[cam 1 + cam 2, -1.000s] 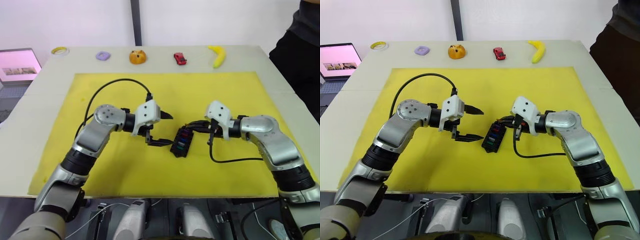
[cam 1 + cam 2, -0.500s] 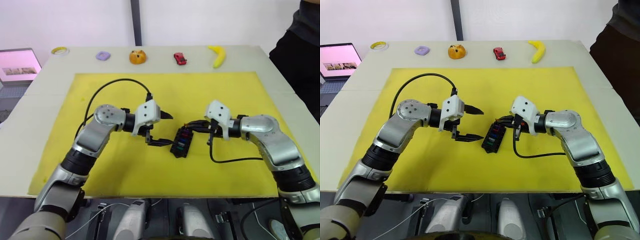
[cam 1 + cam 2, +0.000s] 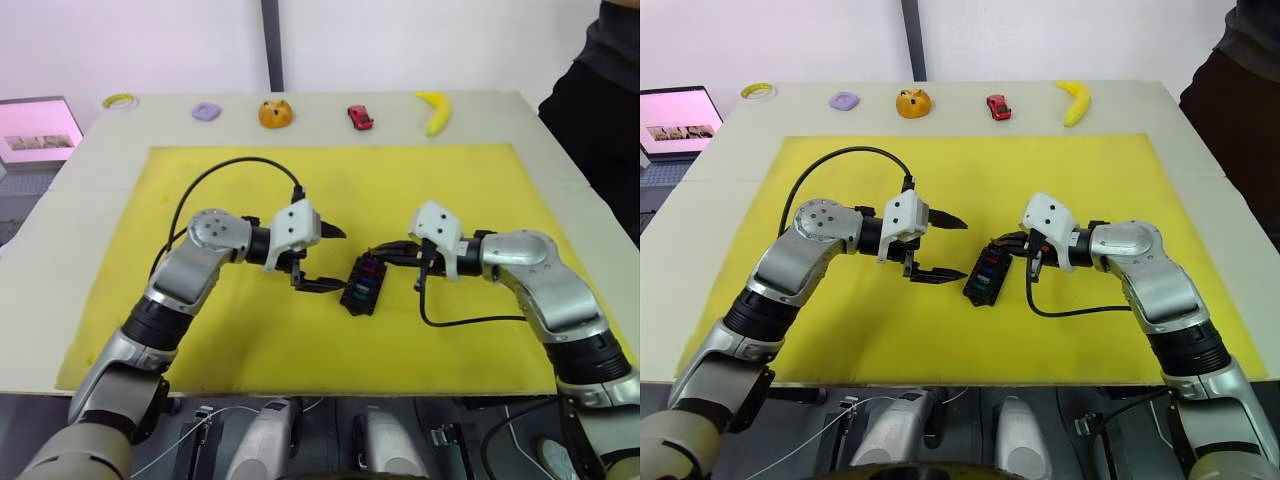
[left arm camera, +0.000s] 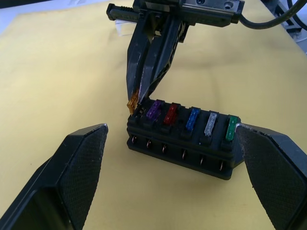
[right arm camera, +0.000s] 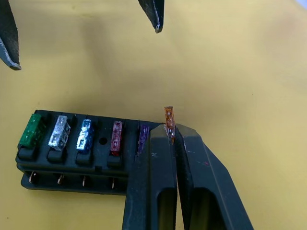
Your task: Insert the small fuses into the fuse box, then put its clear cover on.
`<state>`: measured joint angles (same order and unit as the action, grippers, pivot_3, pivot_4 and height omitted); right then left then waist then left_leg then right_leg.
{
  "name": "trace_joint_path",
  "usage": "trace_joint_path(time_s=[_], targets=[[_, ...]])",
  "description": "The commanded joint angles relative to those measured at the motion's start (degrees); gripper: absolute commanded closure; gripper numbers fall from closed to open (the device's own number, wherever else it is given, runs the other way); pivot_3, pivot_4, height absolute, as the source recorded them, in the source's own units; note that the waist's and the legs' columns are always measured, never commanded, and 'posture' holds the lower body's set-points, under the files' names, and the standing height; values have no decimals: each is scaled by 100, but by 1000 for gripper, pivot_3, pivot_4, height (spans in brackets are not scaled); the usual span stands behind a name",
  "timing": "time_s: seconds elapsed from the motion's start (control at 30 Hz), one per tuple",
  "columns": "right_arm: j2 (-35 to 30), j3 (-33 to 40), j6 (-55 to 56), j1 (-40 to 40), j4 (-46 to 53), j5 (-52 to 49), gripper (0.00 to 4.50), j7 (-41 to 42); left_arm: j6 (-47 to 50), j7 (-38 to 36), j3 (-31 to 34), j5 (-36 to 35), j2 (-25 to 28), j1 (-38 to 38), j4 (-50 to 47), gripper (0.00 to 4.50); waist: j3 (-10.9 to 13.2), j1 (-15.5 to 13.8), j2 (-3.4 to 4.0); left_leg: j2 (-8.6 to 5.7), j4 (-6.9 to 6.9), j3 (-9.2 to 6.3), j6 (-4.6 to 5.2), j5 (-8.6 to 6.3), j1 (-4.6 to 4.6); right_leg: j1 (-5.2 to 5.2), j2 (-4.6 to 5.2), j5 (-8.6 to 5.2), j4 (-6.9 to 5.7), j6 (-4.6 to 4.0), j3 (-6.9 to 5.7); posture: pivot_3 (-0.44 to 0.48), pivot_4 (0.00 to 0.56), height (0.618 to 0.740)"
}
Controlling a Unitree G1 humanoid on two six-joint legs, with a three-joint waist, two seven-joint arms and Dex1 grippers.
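We see the right gripper (image 5: 169, 130) pinching an orange fuse (image 5: 169, 116) at the fuse box (image 4: 182, 141) (five seated); left gripper (image 3: 322, 258) spread wide

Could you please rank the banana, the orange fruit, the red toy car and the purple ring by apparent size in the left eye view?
1. banana
2. orange fruit
3. purple ring and red toy car: they look alike, so no ranking.

My right gripper (image 5: 170, 132), clamped on an orange fuse (image 5: 169, 116), crowds the end slot of the fuse box (image 4: 182, 143); five seated fuses (image 4: 192, 118) fill the row beside it. My left gripper (image 3: 945, 248) gapes wide just beside the box. Bare yellow mat (image 3: 330, 190) lies all around.
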<state>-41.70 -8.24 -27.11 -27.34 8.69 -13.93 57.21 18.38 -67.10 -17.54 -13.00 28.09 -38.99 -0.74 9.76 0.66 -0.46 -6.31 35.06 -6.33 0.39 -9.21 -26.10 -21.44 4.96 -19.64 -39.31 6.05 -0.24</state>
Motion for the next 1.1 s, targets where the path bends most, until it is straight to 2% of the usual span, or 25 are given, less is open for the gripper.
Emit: trace_joint_path(time_s=[0.03, 1.1], targets=[[-32, 81, 102, -37, 67, 24, 4461, 2, -51, 22, 96, -12, 31, -45, -153, 0, 0, 0, 0, 0, 0, 0, 0, 0, 0, 0, 0, 0, 0, 0, 0, 0, 150, 735], [31, -122, 147, -62, -118, 328, 4461, -53, -45, 28, 93, -15, 19, -61, -153, 0, 0, 0, 0, 0, 0, 0, 0, 0, 0, 0, 0, 0, 0, 0, 0, 0, 150, 735]])
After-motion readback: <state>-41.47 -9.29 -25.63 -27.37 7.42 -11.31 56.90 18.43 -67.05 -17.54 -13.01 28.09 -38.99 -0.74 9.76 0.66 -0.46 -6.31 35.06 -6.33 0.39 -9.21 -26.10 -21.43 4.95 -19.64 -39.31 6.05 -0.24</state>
